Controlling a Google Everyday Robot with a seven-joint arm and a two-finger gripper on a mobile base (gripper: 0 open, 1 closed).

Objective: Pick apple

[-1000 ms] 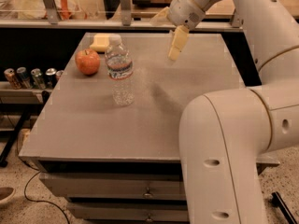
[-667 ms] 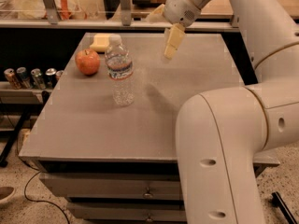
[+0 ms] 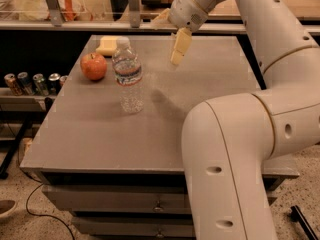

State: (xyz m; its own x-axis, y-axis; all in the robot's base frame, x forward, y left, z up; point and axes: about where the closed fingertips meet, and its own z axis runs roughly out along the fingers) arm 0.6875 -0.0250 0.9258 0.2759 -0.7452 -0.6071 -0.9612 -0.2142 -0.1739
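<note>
While the apple (image 3: 94,66) sits at the upper left of the grey table (image 3: 100,129), the gripper (image 3: 165,42) hangs in the air at the top centre of the frame. It is well apart from the apple, its two pale fingers (image 3: 180,44) splayed and holding nothing. A clear bottle (image 3: 127,74), white cap on, stands upright just right of the apple; its contents cannot be told. A yellow sponge (image 3: 107,45) lies behind both. Cans (image 3: 35,83) stand in a row at the far left.
</note>
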